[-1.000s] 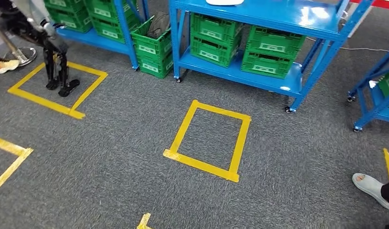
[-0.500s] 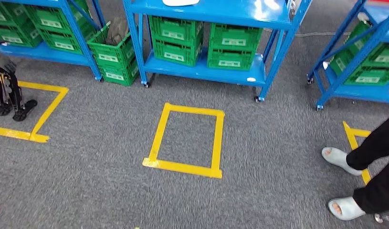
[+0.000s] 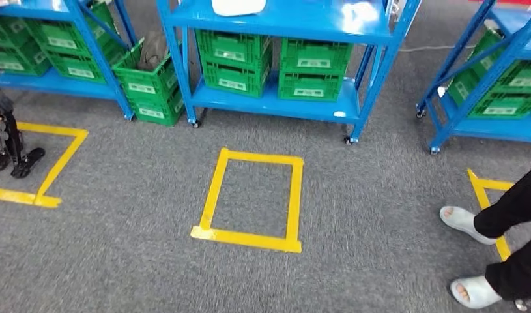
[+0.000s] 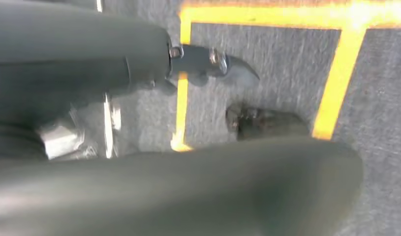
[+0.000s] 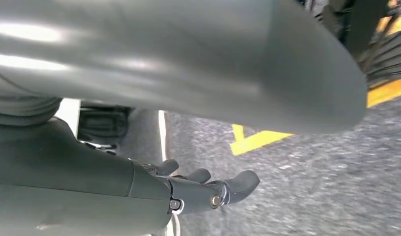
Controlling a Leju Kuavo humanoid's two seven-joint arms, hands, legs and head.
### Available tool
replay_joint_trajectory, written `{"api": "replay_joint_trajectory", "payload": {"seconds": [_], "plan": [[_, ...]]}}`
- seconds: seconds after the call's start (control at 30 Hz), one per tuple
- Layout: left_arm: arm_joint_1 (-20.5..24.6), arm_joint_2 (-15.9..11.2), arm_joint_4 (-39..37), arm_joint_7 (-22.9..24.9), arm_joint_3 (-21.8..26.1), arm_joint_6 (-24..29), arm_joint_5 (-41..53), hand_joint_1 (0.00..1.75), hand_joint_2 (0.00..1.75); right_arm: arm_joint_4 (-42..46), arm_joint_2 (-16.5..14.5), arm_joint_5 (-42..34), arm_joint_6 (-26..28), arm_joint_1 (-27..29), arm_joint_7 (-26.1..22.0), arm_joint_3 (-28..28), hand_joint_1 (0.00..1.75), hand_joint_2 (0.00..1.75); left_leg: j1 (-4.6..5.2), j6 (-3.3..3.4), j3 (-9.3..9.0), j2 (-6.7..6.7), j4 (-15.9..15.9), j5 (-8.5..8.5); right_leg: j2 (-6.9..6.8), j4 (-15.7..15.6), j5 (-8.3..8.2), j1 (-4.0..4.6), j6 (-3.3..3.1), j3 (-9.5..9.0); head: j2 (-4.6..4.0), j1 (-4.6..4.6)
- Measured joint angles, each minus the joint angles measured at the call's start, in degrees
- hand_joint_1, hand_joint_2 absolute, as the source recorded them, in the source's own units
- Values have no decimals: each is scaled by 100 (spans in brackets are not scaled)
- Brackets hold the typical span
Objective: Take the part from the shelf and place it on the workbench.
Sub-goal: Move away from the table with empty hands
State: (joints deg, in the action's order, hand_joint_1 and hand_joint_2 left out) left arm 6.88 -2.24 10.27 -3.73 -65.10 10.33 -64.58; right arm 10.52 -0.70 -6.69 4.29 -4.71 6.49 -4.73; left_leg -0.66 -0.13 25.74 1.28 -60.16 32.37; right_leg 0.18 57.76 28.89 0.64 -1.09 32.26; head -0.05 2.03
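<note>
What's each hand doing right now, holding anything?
Left hand: holds nothing that can be seen; too little of it in view to tell open or closed.
Right hand: open, fingers apart, holding nothing.

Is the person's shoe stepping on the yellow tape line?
Touching. In the head view the upper sandal overlaps the yellow tape line on the right, its heel end lying across it.

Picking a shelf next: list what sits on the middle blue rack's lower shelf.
The middle blue rack holds four green crates in two stacks on its lower shelf; their contents are hidden. A white object lies on top.
</note>
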Motion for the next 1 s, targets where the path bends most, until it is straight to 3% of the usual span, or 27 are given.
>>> {"api": "replay_joint_trajectory", "payload": {"seconds": [0.07, 0.17, 0.2, 0.23, 0.33, 0.37, 0.4, 0.47, 0.53, 0.57, 0.63, 0.7, 0.73, 0.77, 0.83, 0.87, 0.9, 1.0], "plan": [[11, -23, 1, 117, 5, -16, 57, 0, 0, 2, -33, 3, -55, -3, -129, 25, 0, 0, -12, -40, 245, -56, -477, 216, -2, -50, -40, -31, -46, -197, -1, -40], [8, -81, 2, 235, 5, -58, 109, 0, 0, 3, -138, 4, 7, -34, -213, 59, 0, 0, -25, -73, 904, -91, -1261, 547, 41, -38, 61, -33, -57, -319, 1, -136], [0, -104, 1, 262, 5, -66, 117, 0, 0, 2, -179, 3, 49, -32, -208, 67, 0, 0, -27, -75, 1020, -93, -1253, 516, 63, -34, 109, -36, -46, -368, 1, -160], [-10, -129, -2, 281, 5, -72, 121, 0, 0, 2, -214, 3, 89, -26, -188, 73, 0, 0, -28, -77, 1061, -94, -1075, 375, 85, -30, 164, -39, -30, -432, 1, -180], [-53, -183, -8, 301, 5, -76, 130, 0, 0, -5, -281, -3, 163, 18, -108, 77, 0, 0, -27, -58, 989, -96, -218, -433, 109, -23, 340, -48, 43, -575, 1, -249], [-63, -189, -8, 301, 5, -76, 132, 0, 0, -8, -288, -4, 171, 32, -95, 77, 0, 0, -25, -52, 980, -96, -85, -604, 106, -23, 370, -47, 59, -579, 1, -261], [-73, -189, -9, 300, 5, -76, 132, 0, 0, -11, -289, -4, 175, 42, -92, 77, 0, 0, -22, -48, 984, -96, -61, -658, 103, -23, 382, -46, 66, -564, 1, -265], [-76, -189, -9, 301, 5, -76, 132, 0, 0, -12, -289, -4, 175, 40, -91, 77, 0, 0, -19, -49, 992, -98, -74, -633, 107, -15, 386, -43, 67, -581, 1, -264], [-72, -190, -8, 300, 7, -76, 133, 0, 0, -14, -292, -5, 176, 23, -87, 78, 0, 0, -3, -45, 1009, -93, -69, -431, 118, 4, 411, -38, 91, -608, 1, -269], [-64, -194, -7, 301, 7, -76, 135, 0, 0, -15, -297, -5, 180, 13, -81, 79, 0, 0, 5, -7, 981, -89, -54, -378, 121, 29, 423, -35, 126, -639, 1, -272], [-36, -198, -5, 298, 8, -74, 137, 0, 0, -15, -286, -7, 91, -22, -37, 82, 0, 0, -3, 125, 739, -89, 63, -322, 81, 757, 605, -50, 247, -200, 1, -226], [-18, -198, -4, 292, 8, -67, 135, 0, 0, -14, -265, -10, -12, -38, 0, 91, 0, 0, -18, 209, 476, -101, 161, -238, 44, 1580, 841, -70, 336, 411, 1, -148], [-19, -197, -4, 290, 8, -62, 132, 0, 0, -14, -261, -14, -21, -30, -5, 98, 0, 0, -15, 210, 398, -108, 166, -181, 44, 1597, 841, -73, 337, 530, 1, -130], [-20, -197, -4, 285, 8, -57, 127, 0, 0, -14, -256, -19, -27, -21, -14, 107, 0, 0, -10, 209, 313, -115, 167, -120, 43, 1440, 711, -74, 323, 571, 1, -104], [-24, -186, -4, 273, 8, -53, 114, 0, 0, -16, -237, -31, -36, 3, -35, 119, 0, 0, -1, 200, 163, -121, 178, 1, 37, 798, 164, -60, 249, 487, 1, -53], [-24, -179, -4, 265, 8, -53, 106, 0, 0, -17, -228, -37, -40, 10, -46, 123, 0, 0, 3, 182, 120, -124, 194, 54, 24, 535, -6, -40, 207, 445, 1, -38], [-20, -170, -3, 255, 8, -55, 97, 0, 0, -17, -219, -43, -44, 4, -59, 127, 0, 0, 0, 154, 89, -123, 217, 103, 13, 354, -101, -16, 173, 376, 1, -25], [-3, -139, 4, 228, 10, -64, 81, 0, 0, -13, -194, -63, -48, -23, -100, 146, 0, 0, -25, 52, -114, -109, 216, 111, 16, 123, -92, 34, 67, 172, 1, -14]]}}
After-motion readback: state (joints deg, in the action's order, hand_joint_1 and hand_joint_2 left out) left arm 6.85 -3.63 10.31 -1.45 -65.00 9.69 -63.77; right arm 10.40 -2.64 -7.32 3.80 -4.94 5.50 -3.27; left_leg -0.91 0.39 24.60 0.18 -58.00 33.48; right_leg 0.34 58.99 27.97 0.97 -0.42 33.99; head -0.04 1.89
